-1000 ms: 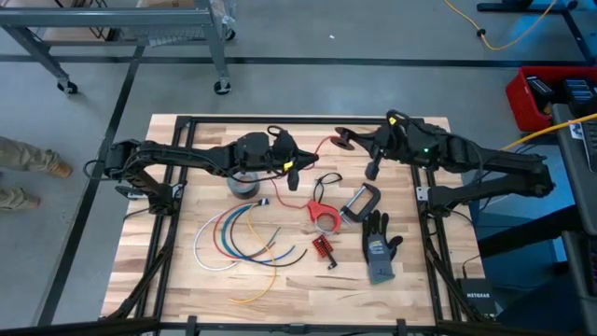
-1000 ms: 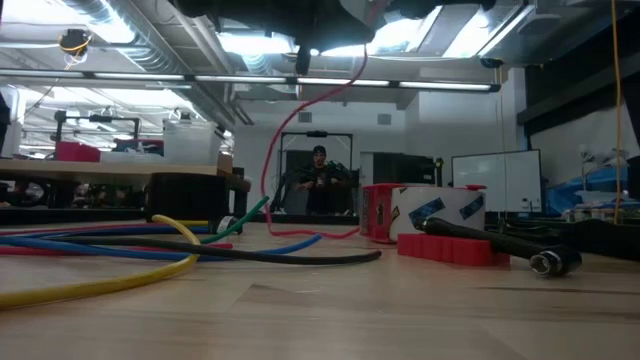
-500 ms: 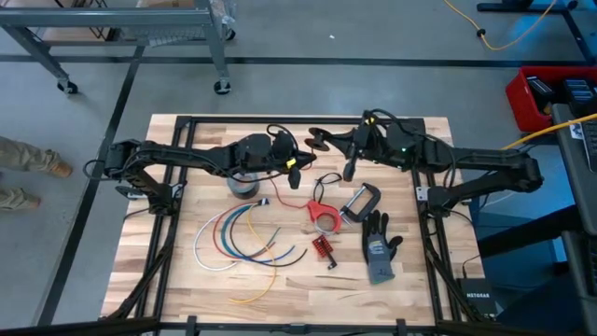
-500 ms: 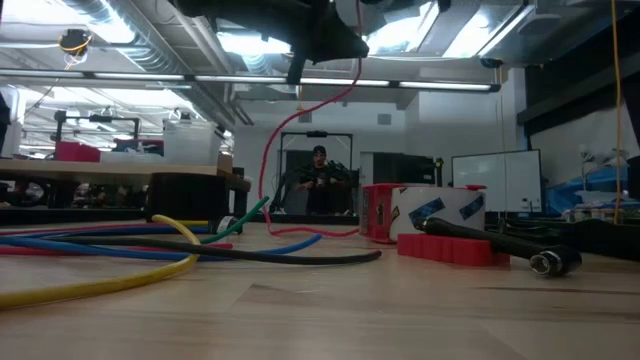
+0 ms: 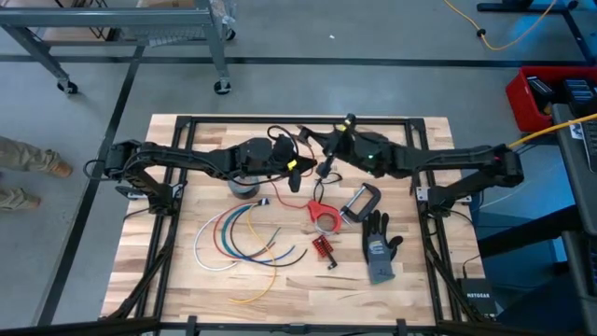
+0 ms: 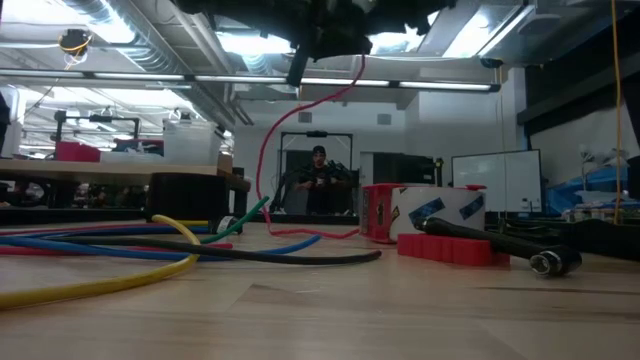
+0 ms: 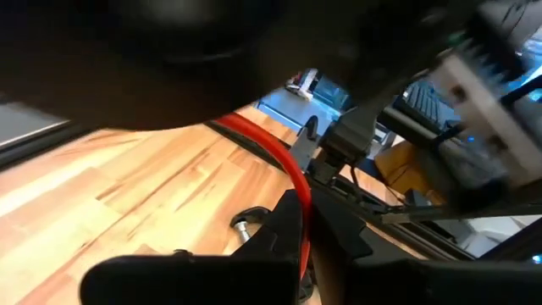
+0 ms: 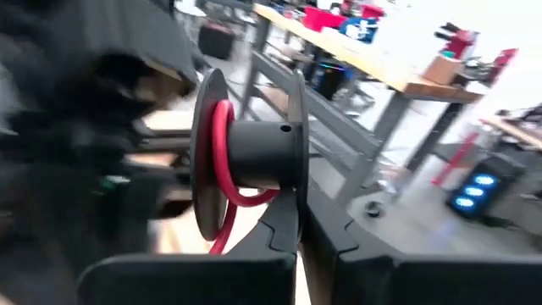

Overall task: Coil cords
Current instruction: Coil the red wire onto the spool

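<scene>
L gripper (image 5: 291,171) sits just 11 o'clock of table centre, fingers shut on red cord (image 5: 297,199). From there the cord drops to the boards at 6 o'clock of it and runs toward red clamp (image 5: 323,216). R gripper (image 5: 313,138) is at 1 o'clock of L, near far table edge, fingers shut on black spool (image 8: 246,157) w/ red cord wound on the hub. Loose cords (image 5: 238,238) (white, blue, red, green, yellow) lie at 7 o'clock of centre. Grey glove (image 5: 379,247) at 4 o'clock.
</scene>
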